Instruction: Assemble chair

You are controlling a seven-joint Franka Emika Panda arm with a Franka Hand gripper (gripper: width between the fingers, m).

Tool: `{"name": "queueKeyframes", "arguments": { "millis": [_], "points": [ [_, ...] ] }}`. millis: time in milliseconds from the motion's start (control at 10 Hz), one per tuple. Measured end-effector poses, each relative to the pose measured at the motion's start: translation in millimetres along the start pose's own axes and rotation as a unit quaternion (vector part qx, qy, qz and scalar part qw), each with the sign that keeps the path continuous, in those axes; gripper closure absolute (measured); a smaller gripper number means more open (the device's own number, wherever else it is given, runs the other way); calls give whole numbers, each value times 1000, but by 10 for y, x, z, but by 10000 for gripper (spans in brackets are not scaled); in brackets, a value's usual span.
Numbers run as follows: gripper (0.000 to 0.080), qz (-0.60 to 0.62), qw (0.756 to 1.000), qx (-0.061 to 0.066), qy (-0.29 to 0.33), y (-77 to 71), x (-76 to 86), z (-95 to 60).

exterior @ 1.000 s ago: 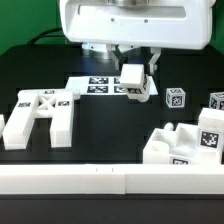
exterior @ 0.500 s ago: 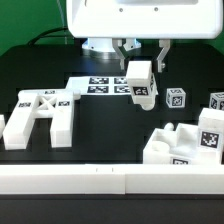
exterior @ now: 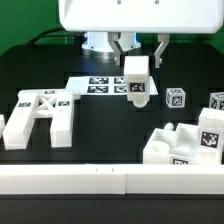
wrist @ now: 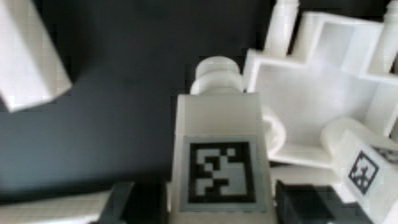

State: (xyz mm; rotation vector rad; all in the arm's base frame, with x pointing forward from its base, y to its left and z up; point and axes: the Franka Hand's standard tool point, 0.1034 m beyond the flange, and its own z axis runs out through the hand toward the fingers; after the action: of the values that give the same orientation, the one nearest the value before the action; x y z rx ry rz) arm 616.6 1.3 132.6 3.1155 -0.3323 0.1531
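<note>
Fingers [exterior: 160,50], two, around one bar [exterior: 137,78]; one cross-braced plate [exterior: 42,108] apart.

Single arm [exterior: 130,15] comes in from the top of the exterior view. Only its glossy white end housing, broad and level, and its base at the table's back show; the rest is cut off by the frame. Gripper [exterior: 138,60] points straight down, held above the table. Two grey fingers [exterior: 160,47] reach down from under the housing, one on each side of a white bar [exterior: 137,80]. Jaws stand part-way closed and clamp the bar's upper portion. The bar hangs close to upright with its tagged face toward the exterior camera.

Wrist view: dark finger pads [wrist: 128,200] sit against both flanks of the bar, which runs away from the camera along the gripper's axis, with a round peg at its far end.
</note>
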Motion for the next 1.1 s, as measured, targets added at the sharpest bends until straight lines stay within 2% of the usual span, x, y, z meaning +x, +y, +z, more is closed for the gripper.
{"name": "queueKeyframes", "arguments": {
  "millis": [200,300,600,1100],
  "points": [
    [510,0,1000,0,4,0,3,7],
    [510,-3,999,3,48,-20,87,5],
    [510,-11,989,7,150,-93,131,42],
    [510,-18,990,2,142,-82,96,143]
  ]
}}
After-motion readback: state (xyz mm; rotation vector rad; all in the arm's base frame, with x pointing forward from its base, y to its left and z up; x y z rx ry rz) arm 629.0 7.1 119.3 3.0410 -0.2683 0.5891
